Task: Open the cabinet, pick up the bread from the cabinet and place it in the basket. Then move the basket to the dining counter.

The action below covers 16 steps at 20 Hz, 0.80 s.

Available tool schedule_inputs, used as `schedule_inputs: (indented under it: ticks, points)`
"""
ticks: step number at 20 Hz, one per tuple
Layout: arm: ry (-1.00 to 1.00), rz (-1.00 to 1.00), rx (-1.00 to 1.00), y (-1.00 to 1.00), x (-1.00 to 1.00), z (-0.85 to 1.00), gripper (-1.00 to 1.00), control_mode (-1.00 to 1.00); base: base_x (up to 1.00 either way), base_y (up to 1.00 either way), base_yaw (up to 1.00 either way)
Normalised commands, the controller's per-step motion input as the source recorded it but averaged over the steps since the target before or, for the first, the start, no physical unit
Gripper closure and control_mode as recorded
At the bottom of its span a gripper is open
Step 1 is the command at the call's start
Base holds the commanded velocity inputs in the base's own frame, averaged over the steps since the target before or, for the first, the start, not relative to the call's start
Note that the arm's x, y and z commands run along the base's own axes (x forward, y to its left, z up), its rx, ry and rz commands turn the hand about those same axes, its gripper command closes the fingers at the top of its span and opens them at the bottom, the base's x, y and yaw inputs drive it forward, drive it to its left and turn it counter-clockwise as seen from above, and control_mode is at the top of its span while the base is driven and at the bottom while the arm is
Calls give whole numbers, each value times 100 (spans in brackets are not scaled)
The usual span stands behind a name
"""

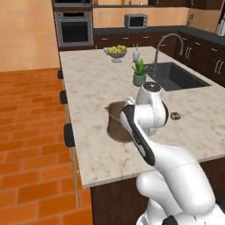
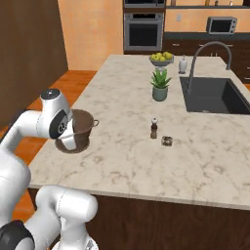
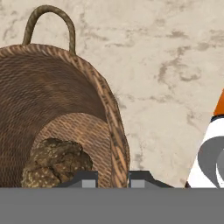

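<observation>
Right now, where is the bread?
The bread lies at the bottom of the basket, which sits on the dining counter near its edge, with the gripper shut on the basket's rim.

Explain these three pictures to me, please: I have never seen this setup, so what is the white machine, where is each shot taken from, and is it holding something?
The white machine is a robot arm on a driving base, in a rendered kitchen. Two pictures come from cameras on the base, behind the arm to its left and right; both look over the same dining counter. The third comes from a camera on the hand, looking along the claw.

On the counter stand the basket, a potted plant, a bowl of fruit, a small pepper mill and a small jar, beside an inset sink.

In the hand picture the claw is shut on the basket's rim, one finger inside and one outside. The bread lies at the basket's bottom. The basket sits near the counter's edge.
</observation>
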Motion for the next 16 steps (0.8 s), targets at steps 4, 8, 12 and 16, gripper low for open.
schedule_inputs:
  ticks: [4, 8, 12, 16]
  points:
    - [0, -14, 0, -9, 100, -23, 100, -100, 0, 0, 0]
    - [3, -4, 0, -21, 100, -2, 100, -100, 0, 0, 0]
    - [4, -3, -1, -6, 94, -17, 100, -100, 0, 0, 0]
    - [5, -6, -4, -7, 100, -11, 100, -100, 0, 0, 0]
